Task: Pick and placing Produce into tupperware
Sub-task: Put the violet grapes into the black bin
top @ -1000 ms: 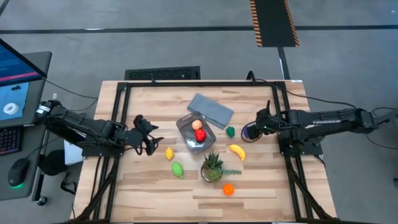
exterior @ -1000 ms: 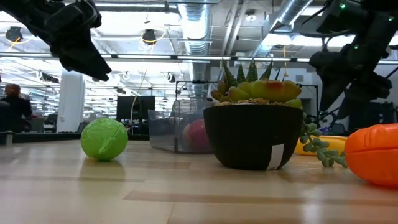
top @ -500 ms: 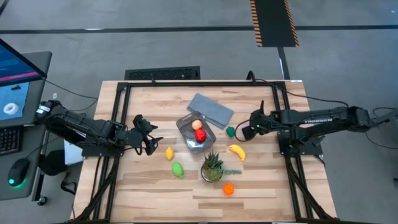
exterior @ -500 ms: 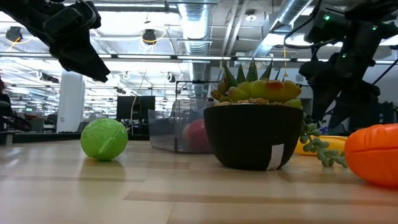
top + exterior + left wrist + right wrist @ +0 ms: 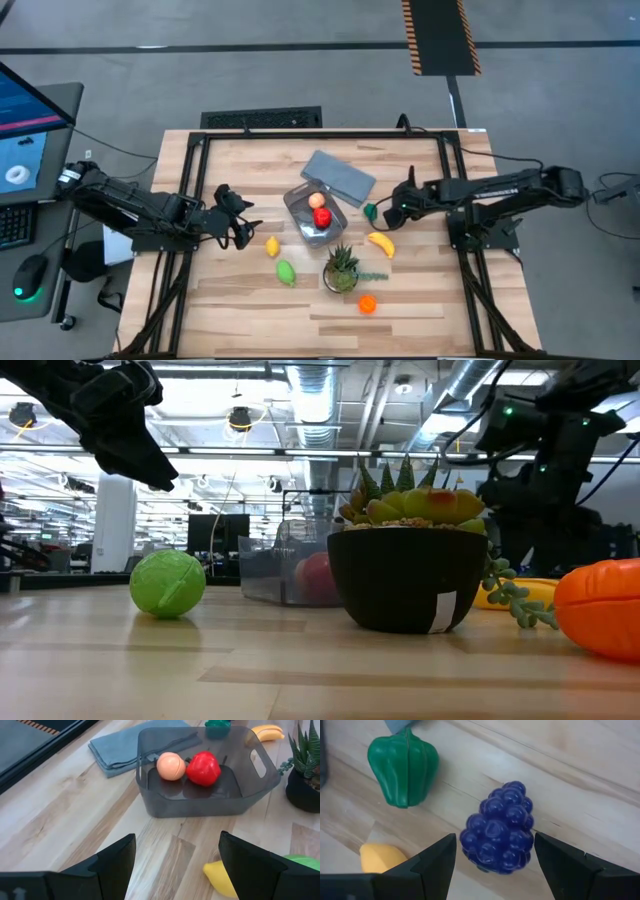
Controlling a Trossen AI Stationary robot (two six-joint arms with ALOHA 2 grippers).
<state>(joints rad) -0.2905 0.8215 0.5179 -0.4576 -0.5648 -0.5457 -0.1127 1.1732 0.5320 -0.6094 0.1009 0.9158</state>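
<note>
We count two fruits [image 5: 189, 766] in the tub [image 5: 315, 215] and six outside. The right gripper [image 5: 492, 865], jaws apart around the grapes [image 5: 499, 840], has moved left; the left gripper [image 5: 175, 865] stays released.

Grey floor [image 5: 250, 70] — ceiling ducts [image 5: 310, 390].

4 cams: overhead, table-level, 2 wrist.
High view looks straight down, far, whole table [image 5: 250, 160] w/ both arms. Low view sits at tabletop height, level, facing room; close on potted plant [image 5: 405, 565], also seen from above [image 5: 341, 270]. L wrist cam looks near over tupperware [image 5: 207, 772], shared w/ high [image 5: 300, 205] and low [image 5: 280, 570]. R wrist cam v. close, angled down at purple grapes [image 5: 499, 834] and green pepper [image 5: 404, 767].
</note>
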